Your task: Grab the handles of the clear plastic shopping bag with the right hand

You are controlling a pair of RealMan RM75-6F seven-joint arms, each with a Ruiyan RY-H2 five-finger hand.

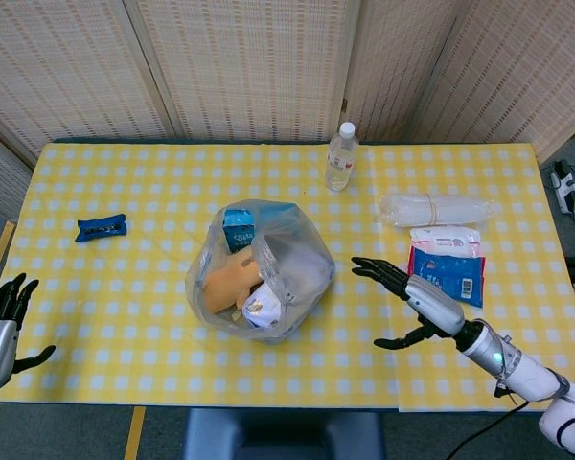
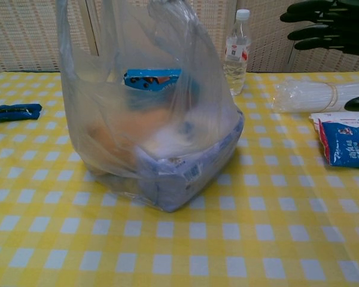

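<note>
The clear plastic shopping bag [image 1: 262,271] stands in the middle of the yellow checked table, holding a blue carton, an orange item and a white pack. In the chest view the bag [image 2: 152,113] fills the left half, its handles [image 2: 167,7] rising to the top edge. My right hand [image 1: 411,297] hovers open to the right of the bag, fingers spread and pointing at it, apart from the plastic; the chest view shows the right hand [image 2: 328,24] at the top right. My left hand [image 1: 0,321] is open at the table's front left corner.
A water bottle [image 1: 341,156] stands behind the bag. A clear roll of bags [image 1: 439,207], a white pack [image 1: 446,237] and a blue snack pack [image 1: 450,276] lie at the right. A small blue wrapper [image 1: 102,227] lies at the left.
</note>
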